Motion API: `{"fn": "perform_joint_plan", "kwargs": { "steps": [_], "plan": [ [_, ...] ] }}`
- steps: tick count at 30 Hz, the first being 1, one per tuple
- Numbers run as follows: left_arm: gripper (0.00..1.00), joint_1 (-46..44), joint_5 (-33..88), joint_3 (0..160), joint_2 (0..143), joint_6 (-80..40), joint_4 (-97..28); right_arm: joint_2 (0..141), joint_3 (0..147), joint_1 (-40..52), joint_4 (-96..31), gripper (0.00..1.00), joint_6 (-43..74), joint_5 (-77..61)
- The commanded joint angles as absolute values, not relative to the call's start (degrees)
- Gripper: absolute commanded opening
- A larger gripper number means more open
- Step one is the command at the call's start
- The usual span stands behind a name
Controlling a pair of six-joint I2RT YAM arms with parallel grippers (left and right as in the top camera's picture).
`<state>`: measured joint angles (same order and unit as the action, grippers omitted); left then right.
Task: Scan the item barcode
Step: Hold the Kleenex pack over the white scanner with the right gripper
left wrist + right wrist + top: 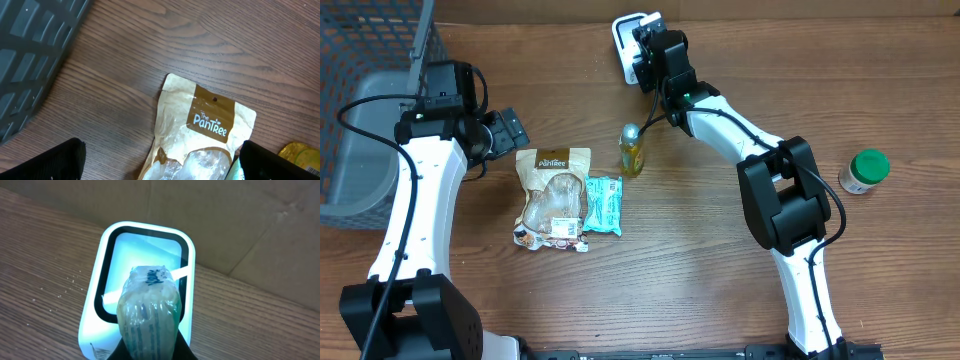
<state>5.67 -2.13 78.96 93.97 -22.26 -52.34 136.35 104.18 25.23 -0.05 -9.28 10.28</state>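
One wrapped item [148, 305] is presented to the scanner [97, 270] at the upper centre of the overhead frame. The right gripper [647, 45] has its jaws closed narrowly on the item's lower end. In the right wrist view the item stands upright directly in front of the lit scanner window; whether they touch cannot be determined. No barcode shows on the side facing the camera and no read confirmation is visible, so the scan is judged in progress, not confirmed. The left gripper [506, 132] hangs with jaws fully spread and empty over the top edge of the pouch [210, 120], centre left. Pouch, teal packet [603, 205] and bottle [632, 150] lie on the table, apparently awaiting handling.
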Motion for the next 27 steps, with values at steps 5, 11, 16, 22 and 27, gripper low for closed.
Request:
{"fn": "perform_joint_plan", "kwargs": {
  "steps": [5,11,16,22,27],
  "plan": [
    [1.00,5.6,-1.9,79.7,93.4,-21.8,-52.2,129.8,104.1,26.9,-2.0,0.03,-15.6,14.5],
    [0.99,5.6,-1.9,79.7,93.4,-21.8,-52.2,124.6,113.0,27.0,-15.6,0.03,-16.9,12.0],
    [1.00,5.6,-1.9,79.7,93.4,-21.8,-52.2,124.6,123.3,26.9,-24.4,0.03,-16.8,7.8],
    [0.99,5.6,-1.9,79.7,93.4,-21.8,-52.2,126.2,123.8,26.9,-24.6,0.03,-16.8,7.8],
    [1.00,5.6,-1.9,79.7,93.4,-21.8,-52.2,130.5,123.8,26.3,-24.5,0.03,-16.8,7.4]
  ]
}}
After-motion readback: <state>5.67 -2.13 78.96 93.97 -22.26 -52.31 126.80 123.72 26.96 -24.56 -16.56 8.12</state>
